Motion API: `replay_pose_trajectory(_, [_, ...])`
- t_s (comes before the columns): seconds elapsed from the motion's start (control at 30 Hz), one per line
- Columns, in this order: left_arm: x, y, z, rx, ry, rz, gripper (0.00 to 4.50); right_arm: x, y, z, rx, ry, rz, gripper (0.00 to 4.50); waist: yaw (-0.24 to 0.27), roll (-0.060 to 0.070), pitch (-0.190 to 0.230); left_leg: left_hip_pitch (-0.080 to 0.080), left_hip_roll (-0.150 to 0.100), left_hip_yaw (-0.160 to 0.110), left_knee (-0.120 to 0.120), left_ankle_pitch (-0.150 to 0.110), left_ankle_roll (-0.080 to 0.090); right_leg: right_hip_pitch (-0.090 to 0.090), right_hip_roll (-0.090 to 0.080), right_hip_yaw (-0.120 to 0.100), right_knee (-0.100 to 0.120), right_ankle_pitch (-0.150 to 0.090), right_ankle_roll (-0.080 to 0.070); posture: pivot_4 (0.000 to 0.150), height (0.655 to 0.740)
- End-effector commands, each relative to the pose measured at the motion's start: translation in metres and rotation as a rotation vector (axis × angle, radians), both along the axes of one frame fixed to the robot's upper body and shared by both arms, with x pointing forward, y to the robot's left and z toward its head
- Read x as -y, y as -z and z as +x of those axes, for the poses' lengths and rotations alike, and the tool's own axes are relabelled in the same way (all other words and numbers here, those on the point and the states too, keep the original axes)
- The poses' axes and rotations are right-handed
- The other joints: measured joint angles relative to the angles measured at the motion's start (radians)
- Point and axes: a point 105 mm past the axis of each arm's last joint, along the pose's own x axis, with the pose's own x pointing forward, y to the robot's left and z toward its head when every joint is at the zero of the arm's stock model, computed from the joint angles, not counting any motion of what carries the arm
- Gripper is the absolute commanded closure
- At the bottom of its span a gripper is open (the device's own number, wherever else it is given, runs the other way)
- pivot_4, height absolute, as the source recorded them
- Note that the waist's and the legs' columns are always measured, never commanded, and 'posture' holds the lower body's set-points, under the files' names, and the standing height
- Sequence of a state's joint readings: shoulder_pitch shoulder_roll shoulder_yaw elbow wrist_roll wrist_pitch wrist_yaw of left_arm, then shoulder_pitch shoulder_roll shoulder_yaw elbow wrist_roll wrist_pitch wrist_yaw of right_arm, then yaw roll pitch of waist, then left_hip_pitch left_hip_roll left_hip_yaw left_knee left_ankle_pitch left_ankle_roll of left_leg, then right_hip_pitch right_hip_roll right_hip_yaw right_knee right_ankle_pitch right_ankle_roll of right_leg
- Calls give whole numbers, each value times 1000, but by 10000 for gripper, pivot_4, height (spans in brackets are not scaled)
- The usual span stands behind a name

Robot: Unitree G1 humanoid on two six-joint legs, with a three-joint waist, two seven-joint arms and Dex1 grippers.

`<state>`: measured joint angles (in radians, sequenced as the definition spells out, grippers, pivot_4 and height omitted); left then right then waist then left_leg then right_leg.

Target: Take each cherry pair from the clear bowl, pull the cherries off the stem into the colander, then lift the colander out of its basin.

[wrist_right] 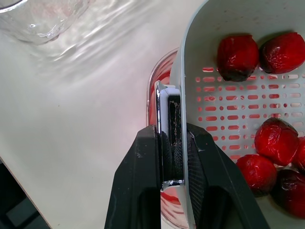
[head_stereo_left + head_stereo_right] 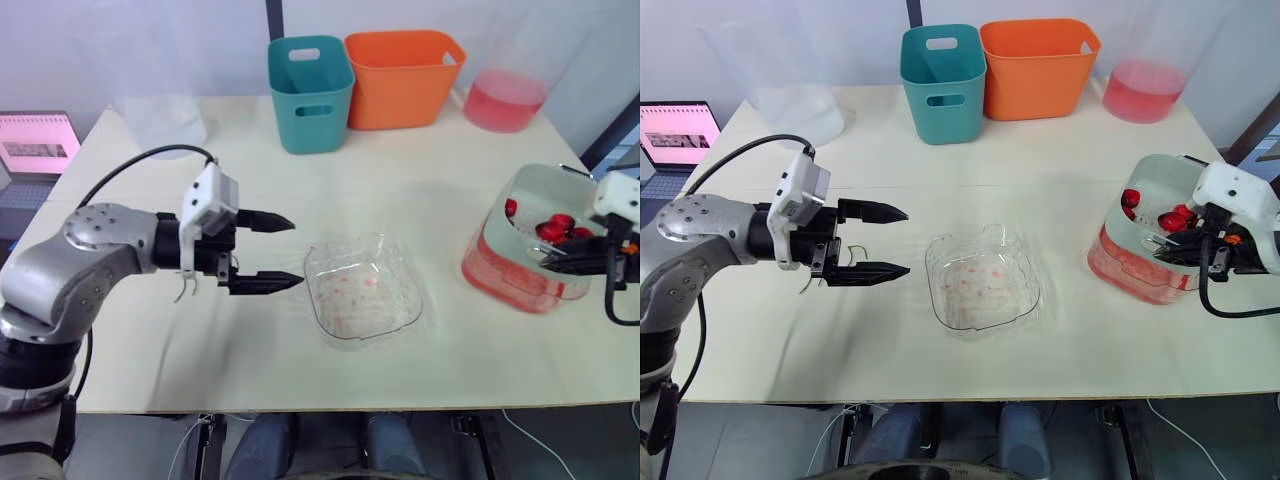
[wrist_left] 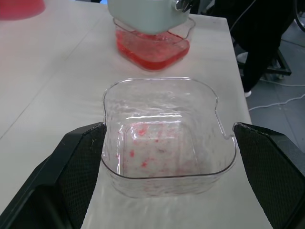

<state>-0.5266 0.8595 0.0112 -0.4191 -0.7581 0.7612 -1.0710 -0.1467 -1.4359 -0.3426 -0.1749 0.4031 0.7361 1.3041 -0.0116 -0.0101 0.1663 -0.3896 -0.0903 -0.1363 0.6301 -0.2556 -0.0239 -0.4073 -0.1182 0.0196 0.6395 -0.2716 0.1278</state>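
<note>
The clear bowl (image 2: 362,290) stands mid-table, holding no cherries, only red stains on its bottom (image 3: 157,152). My left gripper (image 2: 288,252) hovers open just left of it, one finger (image 3: 71,171) on each side of the bowl in the left wrist view. At the right edge, the white colander (image 2: 545,195) is raised above a clear basin (image 2: 505,278) of red liquid and holds several red cherries (image 1: 237,56). My right gripper (image 1: 172,138) is shut on the colander's near rim, over a metal clip.
A teal bin (image 2: 310,90) and an orange bin (image 2: 403,75) stand at the back centre. A clear tub of pink liquid (image 2: 505,95) is back right, a clear container (image 2: 160,120) back left. Thin stems (image 2: 852,252) lie under my left gripper.
</note>
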Motion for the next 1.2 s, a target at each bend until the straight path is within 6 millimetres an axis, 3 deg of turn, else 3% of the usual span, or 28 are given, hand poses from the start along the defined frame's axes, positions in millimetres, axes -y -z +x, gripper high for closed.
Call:
replay_pose_trajectory(0.03, [-2,-6,1,46,8,9,0,-3,-24,-1,79,-18,-41,42753,0,0,0,0,0,0,0,0,0,0,0,0,0,0,0,1500,7400])
replay_pose_trajectory(0.53, [-5,-2,9,73,12,28,0,-6,-29,-6,86,-31,-48,42753,0,0,0,0,0,0,0,0,0,0,0,0,0,0,0,1500,7400])
replay_pose_trajectory(1.0, [-8,-2,12,89,10,38,0,-7,-16,-4,79,-34,-28,42753,0,0,0,0,0,0,0,0,0,0,0,0,0,0,0,1500,7400])
replay_pose_trajectory(1.2, [-11,-2,13,96,3,41,0,-8,-2,-5,51,-35,-17,42753,0,0,0,0,0,0,0,0,0,0,0,0,0,0,0,1500,7400])
